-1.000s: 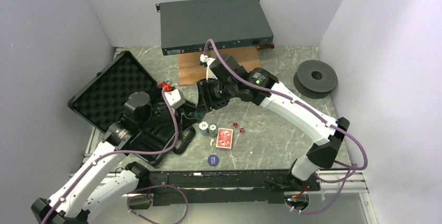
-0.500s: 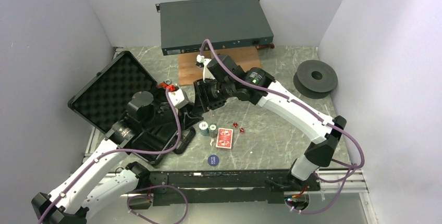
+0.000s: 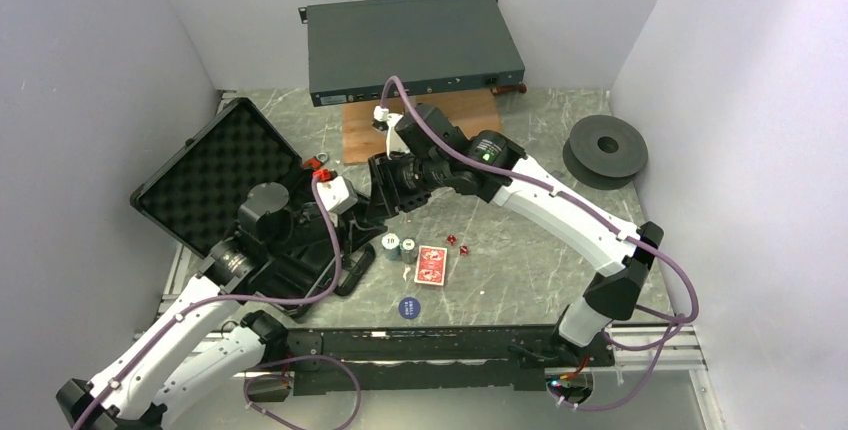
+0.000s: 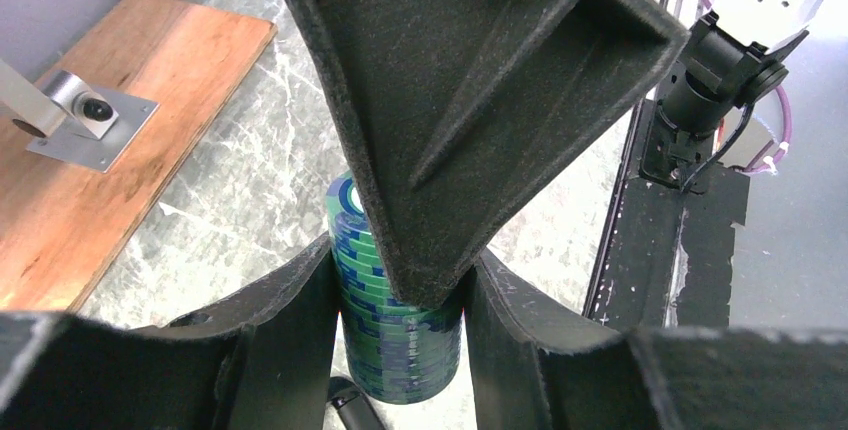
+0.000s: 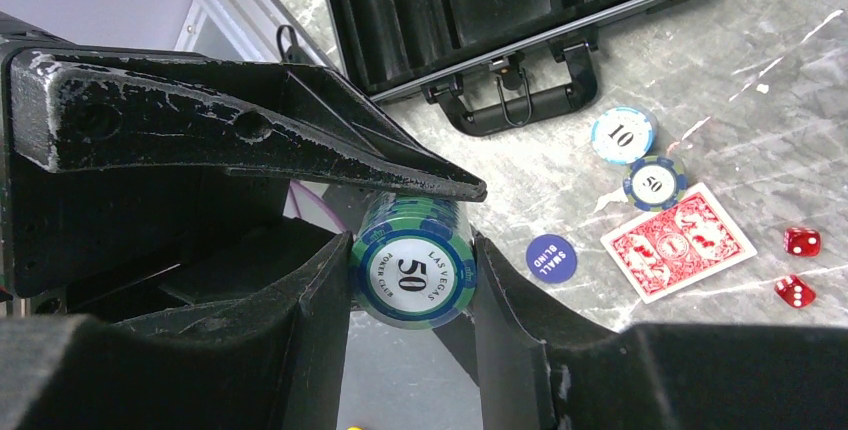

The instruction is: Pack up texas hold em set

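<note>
A stack of teal-and-white chips [image 5: 412, 265] is held off the table between both grippers; it also shows in the left wrist view [image 4: 400, 350]. My right gripper [image 5: 410, 295] is shut on its sides. My left gripper [image 4: 400, 325] is shut on it crosswise. In the top view the left gripper [image 3: 360, 220] and right gripper [image 3: 380, 198] meet beside the open black briefcase [image 3: 215, 175]. On the table lie a "10" chip stack [image 3: 391, 243], a "50" chip stack [image 3: 408, 247], the red-backed cards [image 3: 431, 265], two red dice [image 3: 452, 240] and the blue disc [image 3: 409, 306].
A large grey rack box [image 3: 410, 45] stands at the back, with a wooden board [image 3: 450, 120] in front of it. A dark spool [image 3: 605, 150] lies at the back right. A black rail [image 3: 430, 342] runs along the near edge. White walls close in both sides.
My right gripper has moved a little left with the chip stack. My left gripper has stayed in place and now meets it on the stack.
</note>
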`<state>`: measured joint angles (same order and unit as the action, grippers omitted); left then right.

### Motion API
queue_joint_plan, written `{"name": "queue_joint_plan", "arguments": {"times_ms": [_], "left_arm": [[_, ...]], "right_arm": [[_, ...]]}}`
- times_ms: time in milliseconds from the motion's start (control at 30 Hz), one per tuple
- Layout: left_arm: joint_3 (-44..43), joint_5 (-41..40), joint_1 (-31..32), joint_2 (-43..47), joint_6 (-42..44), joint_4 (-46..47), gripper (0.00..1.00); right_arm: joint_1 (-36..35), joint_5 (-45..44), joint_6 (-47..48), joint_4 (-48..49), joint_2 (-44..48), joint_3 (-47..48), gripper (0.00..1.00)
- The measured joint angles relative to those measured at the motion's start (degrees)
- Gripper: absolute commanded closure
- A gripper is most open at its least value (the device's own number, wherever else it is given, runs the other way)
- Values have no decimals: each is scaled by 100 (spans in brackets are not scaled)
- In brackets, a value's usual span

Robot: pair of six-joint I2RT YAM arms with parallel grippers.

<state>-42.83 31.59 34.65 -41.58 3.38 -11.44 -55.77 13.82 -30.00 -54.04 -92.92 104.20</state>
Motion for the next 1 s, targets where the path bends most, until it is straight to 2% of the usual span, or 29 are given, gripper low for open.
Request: {"name": "queue_joint_plan", "arguments": {"times_ms": [200, 367, 567, 733, 1000], "left_arm": [[39, -173, 11, 138, 0, 7, 100], [138, -313, 11, 146, 4, -260, 100], [210, -380, 11, 146, 9, -481, 100], [210, -520, 11, 111, -24, -535, 100], [37, -1294, 22, -372, -719, -739, 100]], "right_arm": [[-37, -48, 20, 125, 7, 0, 43], [-7, -264, -26, 444, 138, 24, 35], [48, -503, -24, 671, 428, 118, 16], [55, -1128, 48, 872, 776, -7, 3], [118, -2712, 330, 1657, 1860, -1298, 0]]}}
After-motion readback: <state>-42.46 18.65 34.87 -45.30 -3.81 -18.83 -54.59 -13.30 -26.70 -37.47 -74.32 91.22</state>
